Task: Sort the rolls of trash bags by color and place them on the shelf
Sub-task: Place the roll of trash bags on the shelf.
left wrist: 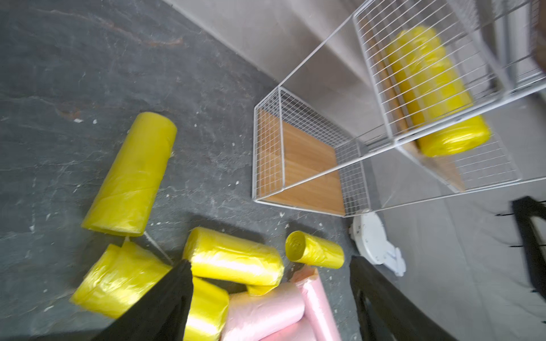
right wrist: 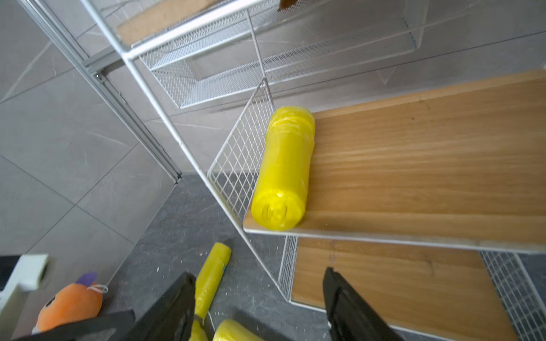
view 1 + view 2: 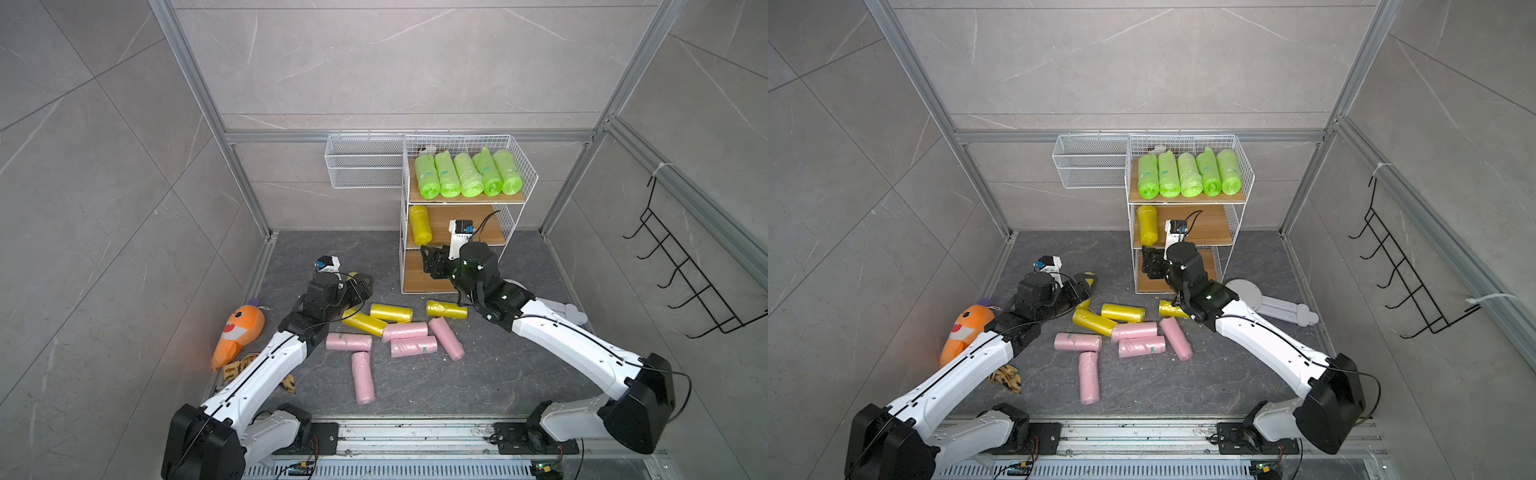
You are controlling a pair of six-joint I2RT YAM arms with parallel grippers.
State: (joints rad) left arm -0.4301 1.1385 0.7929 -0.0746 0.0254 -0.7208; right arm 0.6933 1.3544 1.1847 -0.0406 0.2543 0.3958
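ROLL INVENTORY: total qty 15, 3 colours, 5 ea

1. Green rolls (image 3: 468, 174): qty 5. All on the top tier of the shelf (image 3: 467, 200), side by side, ends facing front.
2. Yellow rolls: qty 5
   - Mid-tier yellow roll (image 3: 419, 226): qty 1, lying lengthwise against the mesh side wall nearer the wire basket (image 3: 361, 166).
   - Loose yellow rolls (image 3: 390, 312): qty 3 on the table (image 3: 498, 374), just in front of the shelf. 2 are touching, the 3rd is a little apart.
   - Lone yellow roll (image 1: 130, 174): qty 1, on the table, mostly hidden under the left arm in both top views.
3. Pink rolls (image 3: 405, 331): qty 5, all on the table directly in front of the yellow group. 3 are bunched and touching, 2 lie off to the side; some carry teal stickers.

SHELF: qty 1, 3 tiers, standing at the back of the table.

END EFFECTORS: qty 2
- Left end effector (image 1: 270, 262): fingers spread wide, nothing gripped. It hangs above the loose yellow rolls.
- Right end effector (image 2: 258, 273): fingers apart, gap empty. It sits in front of the shelf at approx mid/bottom tier level, facing the mid-tier yellow roll and clear of it.

OTHER ITEMS, qty 1 ea: orange plush toy (image 3: 237, 332) by the left arm, black hook rack (image 3: 685, 270) on the side wall, flat white object (image 3: 1279, 307) beside the shelf
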